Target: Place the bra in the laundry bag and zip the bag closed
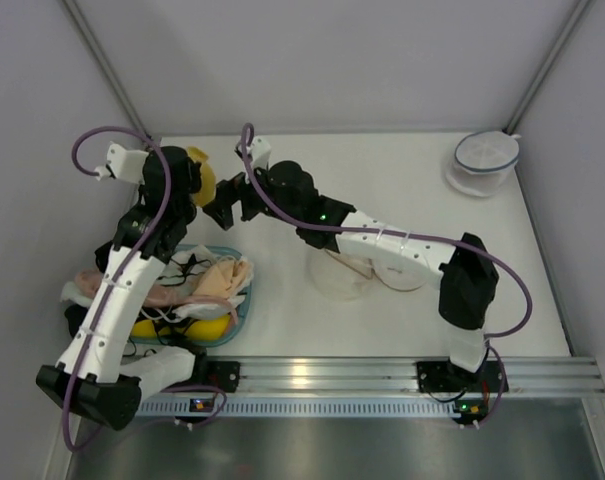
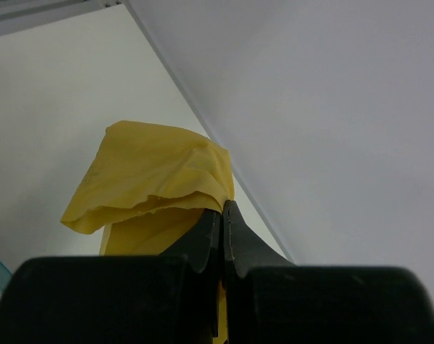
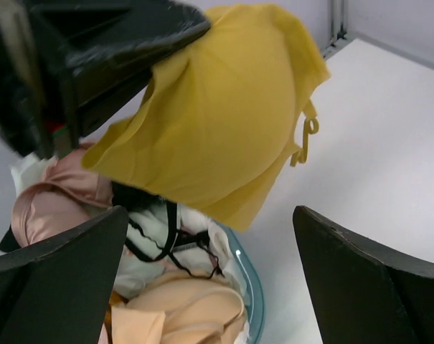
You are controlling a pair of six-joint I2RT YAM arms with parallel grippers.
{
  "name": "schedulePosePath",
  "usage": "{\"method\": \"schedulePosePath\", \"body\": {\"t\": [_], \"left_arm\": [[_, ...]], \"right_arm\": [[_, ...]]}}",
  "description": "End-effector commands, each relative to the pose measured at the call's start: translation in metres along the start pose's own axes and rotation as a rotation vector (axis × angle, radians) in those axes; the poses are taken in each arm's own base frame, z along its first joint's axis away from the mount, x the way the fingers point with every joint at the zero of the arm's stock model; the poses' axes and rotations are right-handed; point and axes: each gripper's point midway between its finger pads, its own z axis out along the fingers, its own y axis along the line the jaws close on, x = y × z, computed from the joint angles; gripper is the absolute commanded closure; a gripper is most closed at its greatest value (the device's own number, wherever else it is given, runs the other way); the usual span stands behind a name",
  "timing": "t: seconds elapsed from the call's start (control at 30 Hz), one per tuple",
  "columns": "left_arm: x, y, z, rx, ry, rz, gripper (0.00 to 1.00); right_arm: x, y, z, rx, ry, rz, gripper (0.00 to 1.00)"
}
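Note:
The mustard-yellow bra [image 1: 206, 180] hangs in the air above the table's far left, pinched at its top edge by my left gripper [image 1: 190, 186], which is shut on it. In the left wrist view the jaws meet at the fabric [image 2: 152, 172], the left gripper [image 2: 224, 209] closed tight. My right gripper [image 1: 224, 204] is wide open just right of the bra, touching nothing. The right wrist view shows the bra [image 3: 224, 122] dangling ahead of that gripper [image 3: 209, 215]. The laundry bag [image 1: 338, 280] lies mid-table, partly hidden under my right arm.
A teal basket [image 1: 244, 312] heaped with peach, pink and white garments [image 1: 217, 280] stands at the near left, below the hanging bra. Its rim [image 3: 249, 287] shows in the right wrist view. A round blue-rimmed bag [image 1: 487, 160] sits at the far right corner.

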Motion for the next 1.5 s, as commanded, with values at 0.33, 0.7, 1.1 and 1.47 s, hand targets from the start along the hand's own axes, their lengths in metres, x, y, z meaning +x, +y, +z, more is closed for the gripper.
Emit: {"method": "schedulePosePath", "body": {"t": [0.33,0.7,1.1,1.47], "left_arm": [[-0.002,0.015,-0.025,0.042,0.050,0.062,1.00],[-0.007,0.026,-0.025,0.010,0.021,0.121,1.00],[-0.003,0.022,-0.045,0.094,0.092,0.113,1.00],[-0.017,0.025,-0.067,0.195,0.084,0.348,1.00]], "right_arm": [[-0.040,0.039,0.030,-0.040,-0.068,0.013,0.00],[-0.022,0.059,0.016,-0.059,-0.046,-0.074,0.01],[-0.034,0.006,0.018,0.217,-0.113,-0.117,0.91],[-0.070,-0.045,-0.023,0.261,-0.140,-0.221,1.00]]}}
